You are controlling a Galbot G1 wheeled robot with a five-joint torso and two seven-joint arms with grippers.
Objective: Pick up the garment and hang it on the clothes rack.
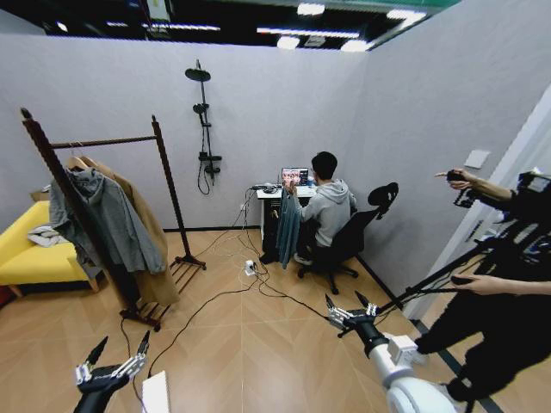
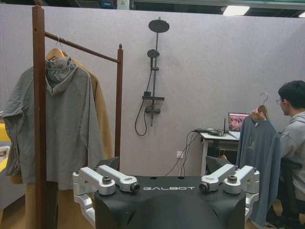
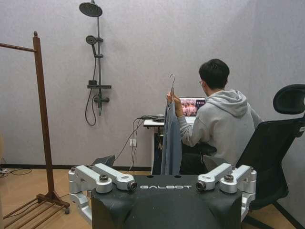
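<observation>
The garment (image 1: 288, 225) is a dark teal shirt-jacket on a hanger. It hangs by the desk at the far wall, and a seated person's hand holds its hanger hook (image 3: 172, 83) up. The garment (image 2: 259, 157) (image 3: 171, 143) is far from both grippers. The clothes rack (image 1: 103, 142) stands at the left on the wooden floor, with a grey hooded sweatshirt (image 1: 108, 219) and a tan coat (image 1: 146, 249) on its bar. My left gripper (image 1: 119, 348) is low at the front left, open and holding nothing. My right gripper (image 1: 344, 301) is at the front right, also open and holding nothing.
A yellow sofa (image 1: 26, 249) sits behind the rack. Cables (image 1: 250, 284) trail across the floor toward the desk (image 1: 280, 191). An office chair (image 1: 357, 232) holds the seated person. A person with a tripod (image 1: 448, 275) stands at the right. A shower fixture (image 1: 204, 129) is on the wall.
</observation>
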